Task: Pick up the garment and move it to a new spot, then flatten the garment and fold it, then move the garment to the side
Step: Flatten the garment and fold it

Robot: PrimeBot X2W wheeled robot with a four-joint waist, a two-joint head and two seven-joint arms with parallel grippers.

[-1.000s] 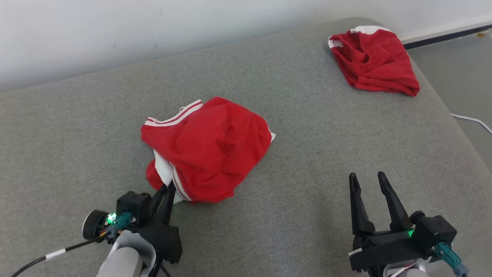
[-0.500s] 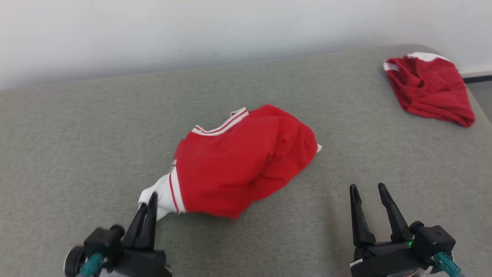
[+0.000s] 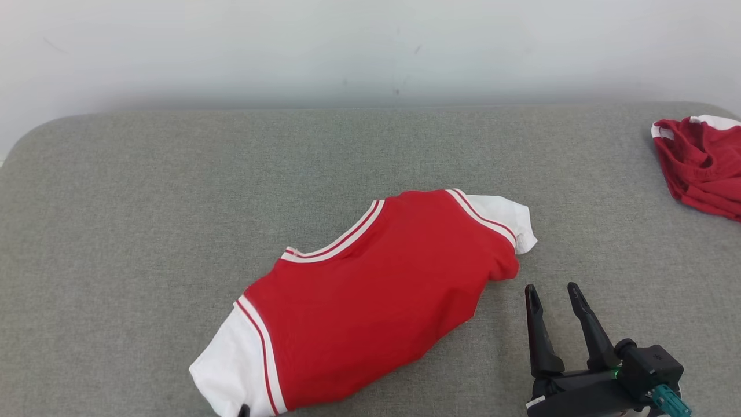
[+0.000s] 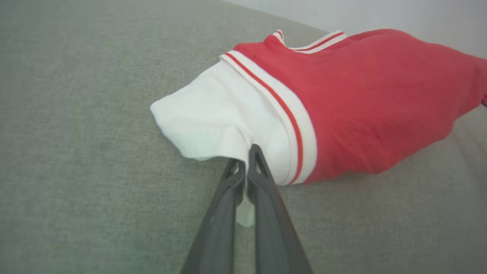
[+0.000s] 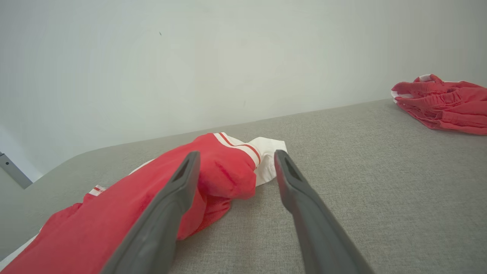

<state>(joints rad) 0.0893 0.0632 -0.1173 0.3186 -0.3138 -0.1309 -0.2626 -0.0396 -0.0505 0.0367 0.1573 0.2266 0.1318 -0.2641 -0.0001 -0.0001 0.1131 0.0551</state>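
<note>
Shirt: red soft shirt with white sleeves (image 3: 370, 284), on grey cloth pad (image 3: 116, 231).
Left gripper (image 4: 245, 156): pinched tight on one white sleeve.
Right gripper (image 3: 551, 288): wide, holding nothing.

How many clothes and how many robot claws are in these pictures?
Red and white shirt: 1
Crumpled red garment: 1
Grippers: 2, the left gripper pinching the shirt's white sleeve and the right gripper open
Total: 4

Crumpled red cloth (image 3: 700, 168) far right on grey cushion (image 3: 145, 231); white wall (image 3: 347, 46) behind.
</note>
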